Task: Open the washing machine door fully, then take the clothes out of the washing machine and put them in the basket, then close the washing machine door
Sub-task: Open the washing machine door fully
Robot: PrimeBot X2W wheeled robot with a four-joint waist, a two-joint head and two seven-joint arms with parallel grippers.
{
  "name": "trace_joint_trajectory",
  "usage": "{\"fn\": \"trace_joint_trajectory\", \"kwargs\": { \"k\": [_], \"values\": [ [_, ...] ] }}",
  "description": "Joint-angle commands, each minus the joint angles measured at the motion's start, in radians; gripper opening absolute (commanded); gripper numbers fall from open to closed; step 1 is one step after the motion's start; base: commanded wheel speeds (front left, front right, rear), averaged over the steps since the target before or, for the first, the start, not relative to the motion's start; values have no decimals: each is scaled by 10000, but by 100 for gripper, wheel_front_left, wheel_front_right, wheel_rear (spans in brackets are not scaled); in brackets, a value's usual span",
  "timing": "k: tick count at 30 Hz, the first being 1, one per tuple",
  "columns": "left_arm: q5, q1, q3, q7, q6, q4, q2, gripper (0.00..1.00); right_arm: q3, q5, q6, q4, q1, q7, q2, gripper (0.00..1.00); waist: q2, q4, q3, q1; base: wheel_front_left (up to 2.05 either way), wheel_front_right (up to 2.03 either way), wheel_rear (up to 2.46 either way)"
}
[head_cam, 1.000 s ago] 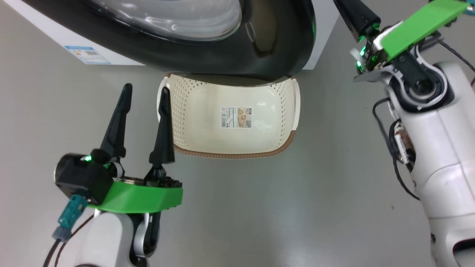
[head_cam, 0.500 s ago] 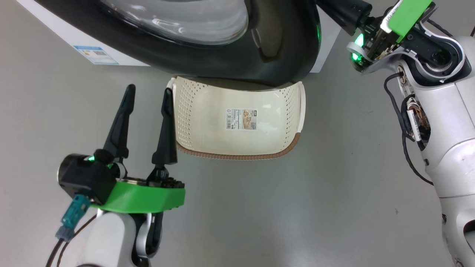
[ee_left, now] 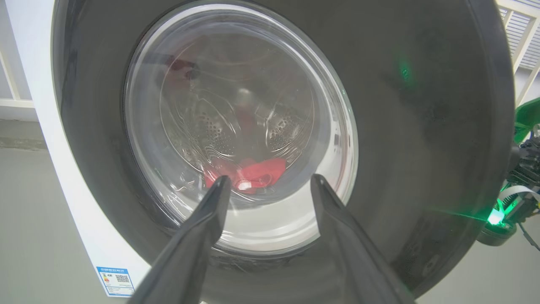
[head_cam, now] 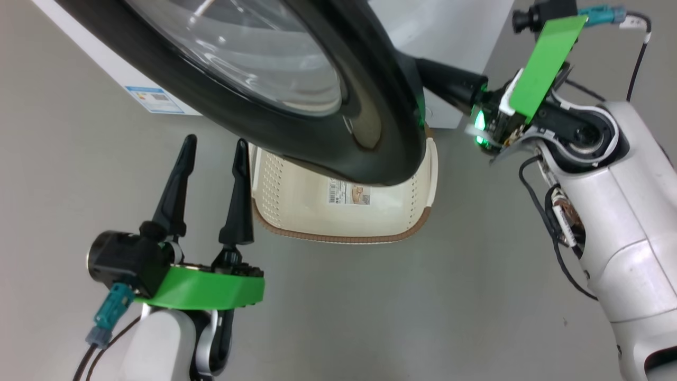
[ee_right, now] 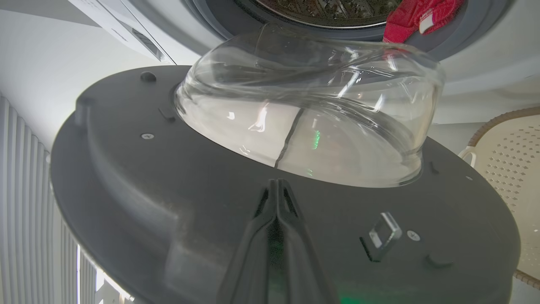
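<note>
Right claw clenched, nothing in it: fingers pressed flat together, tips set against the inner face of the door, just short of the glass bowl. Latch sits close to the right of the fingers. Door stands part open; judged step is pushing it wider. Clothes lie beyond the bowl, up and right of the tips, at the mouth of the machine; none out yet. Basket sits below and left of this claw, under the door's lower edge. Left claw released, fingers spread, empty, just beside the basket's left wall, door's outer face straight ahead of it. Risks: closed tips have only a smooth panel to bear on, so they may skid toward the bowl or snag the latch, and the door could then drift back. A wide swing would carry the door's outer face toward the left claw, which sits in its path. Red cloth at the mouth could slide out onto the floor, since the door covers much of the basket.
</note>
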State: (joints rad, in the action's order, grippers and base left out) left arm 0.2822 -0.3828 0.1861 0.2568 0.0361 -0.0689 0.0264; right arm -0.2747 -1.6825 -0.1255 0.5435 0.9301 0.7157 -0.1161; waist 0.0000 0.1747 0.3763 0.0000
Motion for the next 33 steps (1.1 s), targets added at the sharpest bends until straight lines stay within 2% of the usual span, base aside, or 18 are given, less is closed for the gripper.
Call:
{"fn": "trace_joint_trajectory", "kwargs": {
  "k": [1, 33],
  "values": [
    [47, 227, -330, 49, 101, 230, 238, 100, -144, 17, -52, -327, -205, 96, 279, 0, 0, 148, -153, 0, 0, 0, 0],
    [145, 1349, -721, 49, 206, 235, 238, 100, -1247, -630, -52, -768, -2027, 570, 561, 0, 0, 1869, -1740, 0, 0, 0, 0]
  ]
}}
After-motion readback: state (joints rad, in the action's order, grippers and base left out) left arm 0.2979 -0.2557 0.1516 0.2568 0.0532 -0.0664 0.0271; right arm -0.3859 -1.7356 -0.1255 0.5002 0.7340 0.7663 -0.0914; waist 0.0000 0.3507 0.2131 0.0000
